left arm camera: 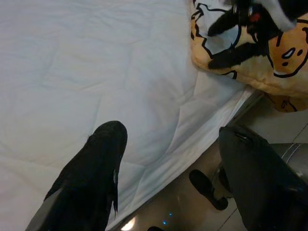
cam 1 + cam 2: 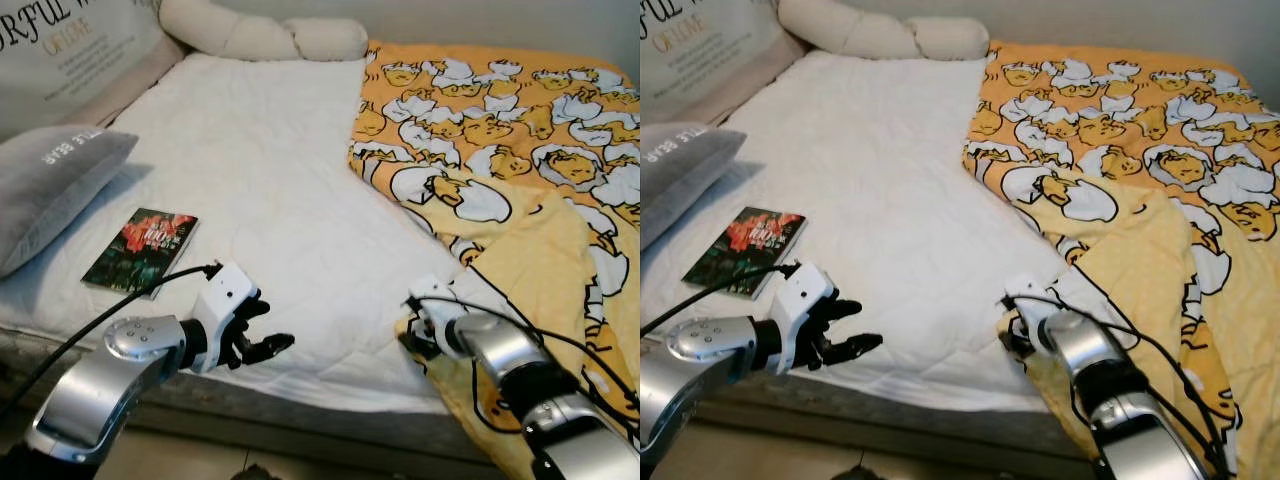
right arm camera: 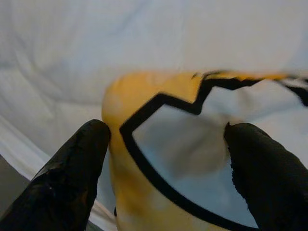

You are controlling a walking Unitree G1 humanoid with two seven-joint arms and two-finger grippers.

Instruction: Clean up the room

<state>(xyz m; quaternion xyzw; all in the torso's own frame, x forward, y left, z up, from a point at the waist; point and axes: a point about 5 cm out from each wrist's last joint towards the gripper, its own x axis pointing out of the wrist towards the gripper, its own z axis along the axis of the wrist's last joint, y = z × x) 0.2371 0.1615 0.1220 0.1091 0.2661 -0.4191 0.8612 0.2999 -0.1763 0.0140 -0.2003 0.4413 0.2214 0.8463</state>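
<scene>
Our right gripper straddles the yellow blanket edge, fingers wide, gripping nothing; closing shallow, it could slip. Our left gripper hovers open, empty, over the bed.

Quilted white mattress cover — matt cloth; yellow blanket soft fabric; book — glossy paper.

The setting is a bedroom in a home: a bed with a white quilted cover takes up most of the head views. A grey pillow, a cream bolster and a printed cushion lie along its left and far edges, an orange duck-print blanket covers its right side, and a book rests near the pillow. A shiny floor shows below the near bed edge
</scene>
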